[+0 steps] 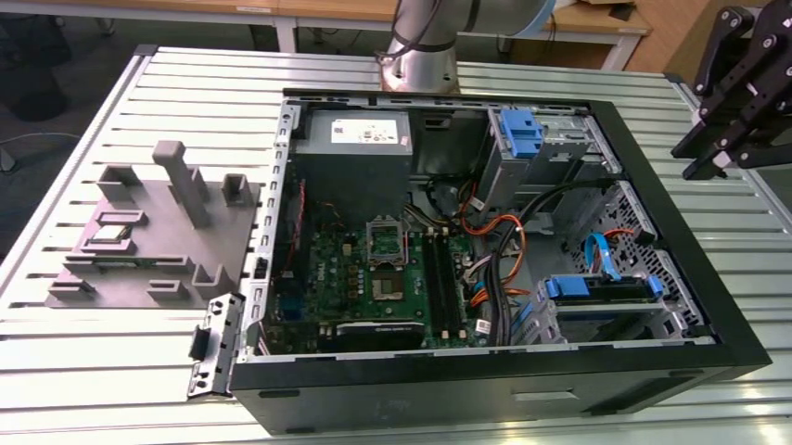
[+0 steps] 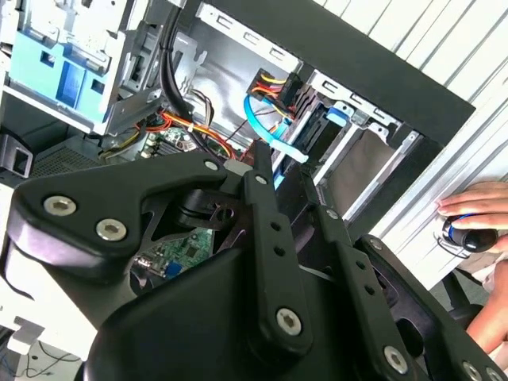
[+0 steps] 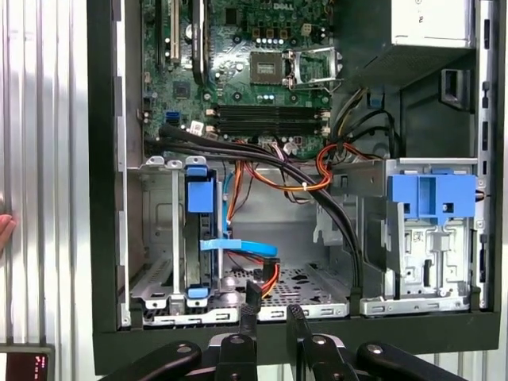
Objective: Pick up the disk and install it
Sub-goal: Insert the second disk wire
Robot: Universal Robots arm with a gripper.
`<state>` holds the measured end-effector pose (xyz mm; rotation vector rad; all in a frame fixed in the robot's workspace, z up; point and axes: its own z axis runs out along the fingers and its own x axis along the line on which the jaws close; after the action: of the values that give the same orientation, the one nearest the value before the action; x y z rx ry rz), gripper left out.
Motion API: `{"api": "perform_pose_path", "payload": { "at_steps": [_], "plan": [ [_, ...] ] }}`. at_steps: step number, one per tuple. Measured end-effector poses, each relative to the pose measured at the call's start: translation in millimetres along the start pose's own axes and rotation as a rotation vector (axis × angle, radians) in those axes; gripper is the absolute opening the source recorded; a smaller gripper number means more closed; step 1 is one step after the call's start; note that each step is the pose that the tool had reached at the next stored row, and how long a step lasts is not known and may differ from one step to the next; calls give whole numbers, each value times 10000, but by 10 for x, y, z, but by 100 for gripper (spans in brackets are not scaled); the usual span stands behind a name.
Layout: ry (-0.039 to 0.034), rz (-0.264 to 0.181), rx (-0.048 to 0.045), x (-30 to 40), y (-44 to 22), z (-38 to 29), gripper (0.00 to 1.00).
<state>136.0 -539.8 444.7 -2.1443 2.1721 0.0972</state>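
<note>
The disk [image 1: 603, 289] — blue-framed (standing on edge) — sits inside the case's drive cage.

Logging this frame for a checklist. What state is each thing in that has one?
Computer case: lying flat, side open.
Disk: in its blue carrier, seated inside the case.
Memory slots: empty.
Gripper: outside the case, holding nothing.

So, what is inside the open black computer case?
Inside the open black computer case: a green motherboard, a grey power supply box, orange and black cables, and blue plastic drive brackets. Whatever lies beneath the cables is hidden.
</note>
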Motion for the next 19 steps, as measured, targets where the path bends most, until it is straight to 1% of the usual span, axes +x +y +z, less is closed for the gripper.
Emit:
{"api": "perform_pose_path", "payload": {
  "at_steps": [2,5,7,10,12,14,17,19],
  "plan": [
    [48,1,-21,-3,-20,25,29],
    [157,5,-76,-6,-43,51,29],
    [225,8,-118,-5,-53,69,29],
    [304,13,-175,-3,-61,101,29],
    [340,16,-205,-1,-68,125,29],
    [355,18,-228,1,-74,150,29],
    [355,19,-242,2,-93,181,29],
    [359,19,-244,2,-104,191,29]
  ]
}}
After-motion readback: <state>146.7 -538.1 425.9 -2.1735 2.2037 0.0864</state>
